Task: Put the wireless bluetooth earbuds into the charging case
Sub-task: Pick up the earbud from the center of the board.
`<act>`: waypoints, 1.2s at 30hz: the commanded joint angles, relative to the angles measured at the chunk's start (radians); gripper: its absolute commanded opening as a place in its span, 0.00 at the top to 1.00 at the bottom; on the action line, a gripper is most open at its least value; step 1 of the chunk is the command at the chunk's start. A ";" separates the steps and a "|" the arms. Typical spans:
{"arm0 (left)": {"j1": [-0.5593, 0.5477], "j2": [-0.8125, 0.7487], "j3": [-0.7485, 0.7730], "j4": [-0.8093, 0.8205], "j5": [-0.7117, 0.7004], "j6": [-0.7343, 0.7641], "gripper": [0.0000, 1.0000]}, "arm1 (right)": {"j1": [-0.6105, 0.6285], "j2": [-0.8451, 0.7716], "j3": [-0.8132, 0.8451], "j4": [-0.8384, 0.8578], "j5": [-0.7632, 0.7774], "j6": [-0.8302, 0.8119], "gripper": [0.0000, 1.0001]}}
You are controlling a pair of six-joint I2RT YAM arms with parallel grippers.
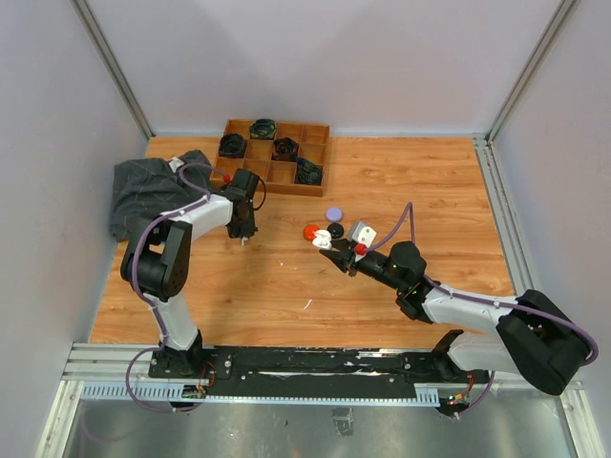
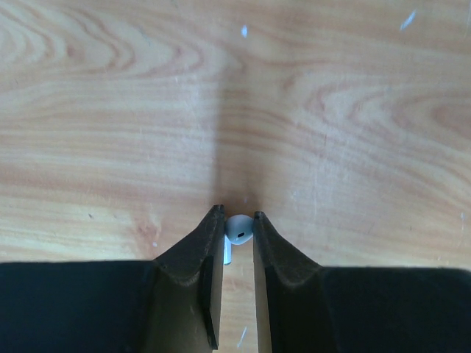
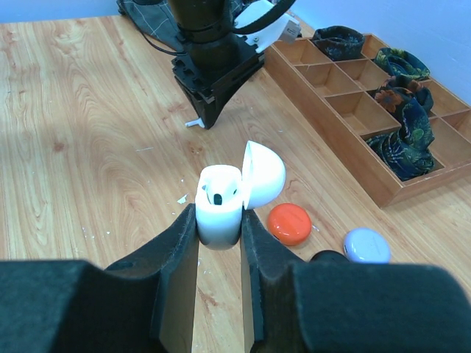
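The left tool (image 2: pixel 237 213) pinches the white earbud (image 2: pixel 238 228) lying on the surface (image 2: pixel 221 110), left of centre. It is best lifted straight, without twisting. The right tool (image 3: pixel 218 213) grips the open charging case (image 3: pixel 218 200) right of centre; it should hold level.

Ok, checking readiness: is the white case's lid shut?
No, the white charging case held by the right gripper has its lid flipped open.
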 commanded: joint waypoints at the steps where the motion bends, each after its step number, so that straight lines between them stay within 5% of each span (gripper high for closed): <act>1: 0.001 -0.099 -0.053 -0.025 0.085 -0.004 0.85 | -0.002 -0.019 0.005 0.046 -0.013 0.008 0.99; 21: -0.165 -0.713 -0.456 0.545 0.297 -0.169 0.89 | -0.002 -0.049 0.047 0.047 -0.023 0.050 0.99; 36: -0.271 -0.929 -0.573 0.876 0.494 -0.165 0.87 | -0.001 -0.037 0.100 0.098 -0.119 0.143 0.99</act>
